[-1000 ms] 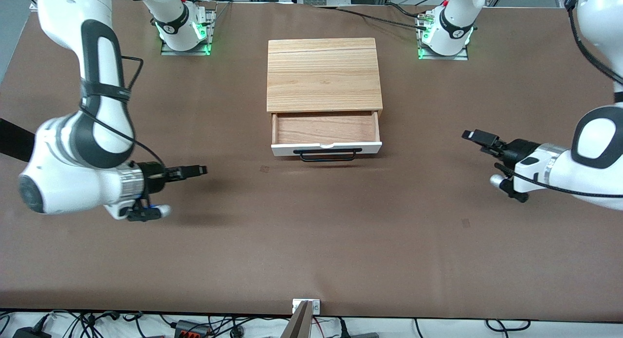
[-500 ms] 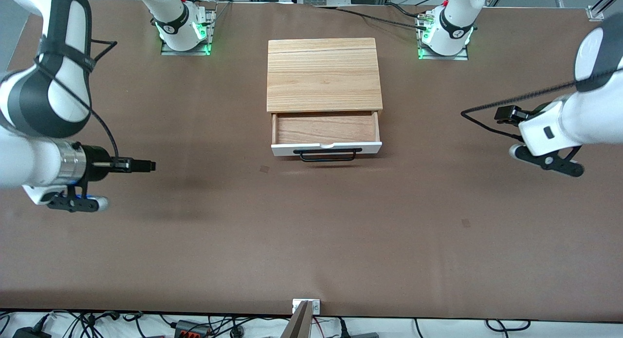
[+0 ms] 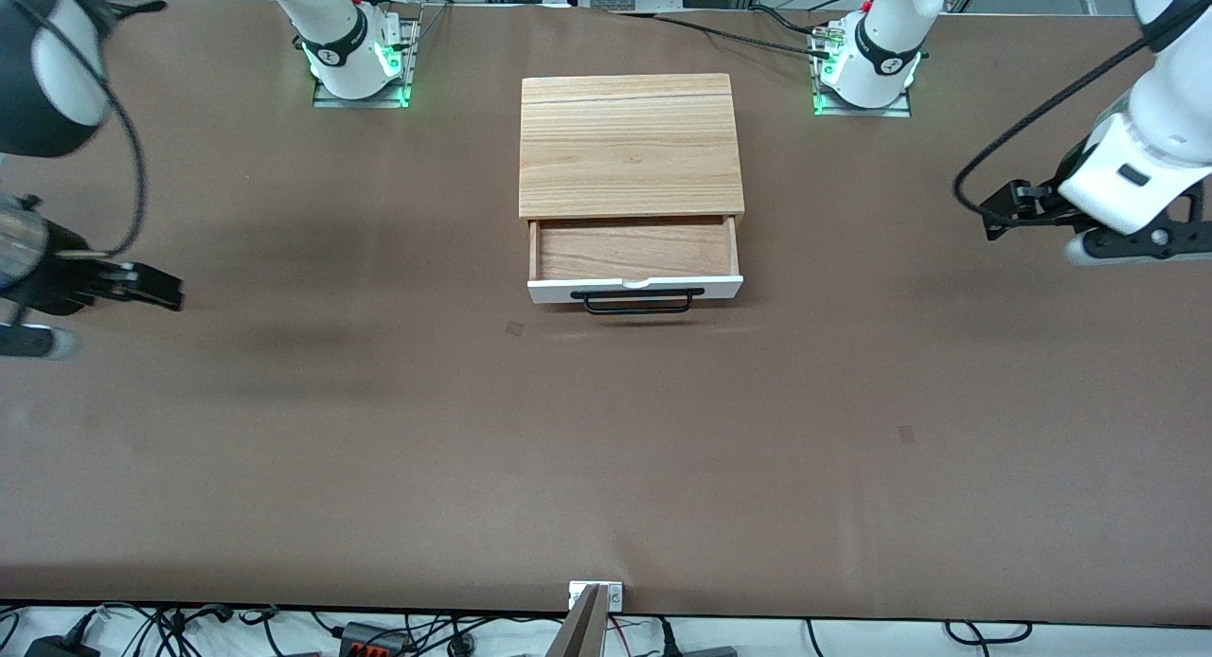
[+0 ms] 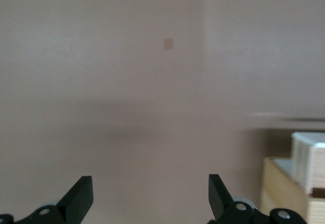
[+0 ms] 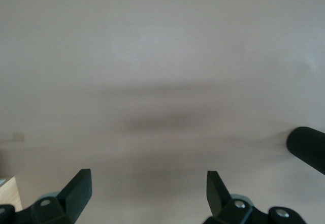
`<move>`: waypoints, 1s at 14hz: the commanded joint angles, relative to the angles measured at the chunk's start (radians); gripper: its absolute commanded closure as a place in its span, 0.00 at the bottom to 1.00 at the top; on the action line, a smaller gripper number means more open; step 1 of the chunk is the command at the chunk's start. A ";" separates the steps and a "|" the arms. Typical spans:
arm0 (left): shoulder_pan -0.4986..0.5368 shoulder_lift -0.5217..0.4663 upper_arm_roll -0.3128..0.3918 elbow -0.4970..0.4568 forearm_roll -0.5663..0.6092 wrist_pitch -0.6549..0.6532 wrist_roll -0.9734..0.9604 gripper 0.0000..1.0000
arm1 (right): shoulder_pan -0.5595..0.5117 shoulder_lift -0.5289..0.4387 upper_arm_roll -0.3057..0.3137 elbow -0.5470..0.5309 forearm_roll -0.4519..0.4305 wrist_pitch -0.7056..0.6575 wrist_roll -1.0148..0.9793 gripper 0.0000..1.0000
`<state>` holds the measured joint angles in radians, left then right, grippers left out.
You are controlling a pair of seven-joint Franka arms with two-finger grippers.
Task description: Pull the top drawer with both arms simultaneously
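The top drawer [image 3: 634, 250] stands pulled out of the light-wood cabinet [image 3: 630, 146], its reddish-brown inside showing. Its white front panel [image 3: 634, 287] and black bar handle [image 3: 636, 302] face the front camera. My left gripper [image 3: 992, 212] is open and empty over bare table toward the left arm's end, well apart from the drawer. My right gripper [image 3: 163, 292] is open and empty over bare table toward the right arm's end. The left wrist view shows its gripper [image 4: 150, 201] open over the table, and the right wrist view shows its gripper [image 5: 147, 193] the same.
The brown table [image 3: 606, 449] stretches wide in front of the drawer. The arm bases [image 3: 355, 61] [image 3: 866, 65] stand beside the cabinet's back. A corner of the cabinet [image 4: 284, 193] shows in the left wrist view. A black rounded thing [image 5: 307, 148] shows in the right wrist view.
Both arms have swung outward from the middle, each toward its own end of the table. The drawer has not moved.
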<state>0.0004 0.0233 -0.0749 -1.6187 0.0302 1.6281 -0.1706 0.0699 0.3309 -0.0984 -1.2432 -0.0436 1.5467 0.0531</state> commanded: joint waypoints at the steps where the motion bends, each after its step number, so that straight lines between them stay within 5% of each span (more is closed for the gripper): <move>1: -0.016 -0.037 0.053 -0.076 -0.061 0.068 0.083 0.00 | -0.077 -0.090 0.055 -0.117 -0.015 0.093 0.024 0.00; 5: -0.010 -0.079 0.057 -0.099 -0.062 0.001 0.183 0.00 | -0.130 -0.162 0.121 -0.211 -0.015 0.158 0.008 0.00; 14: -0.011 -0.074 0.029 -0.082 -0.056 -0.017 0.157 0.00 | -0.099 -0.196 0.072 -0.240 -0.015 0.096 -0.013 0.00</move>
<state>-0.0120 -0.0295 -0.0455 -1.6846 -0.0161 1.6169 -0.0161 -0.0337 0.1863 -0.0239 -1.4258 -0.0445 1.6492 0.0499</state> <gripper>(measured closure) 0.000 0.000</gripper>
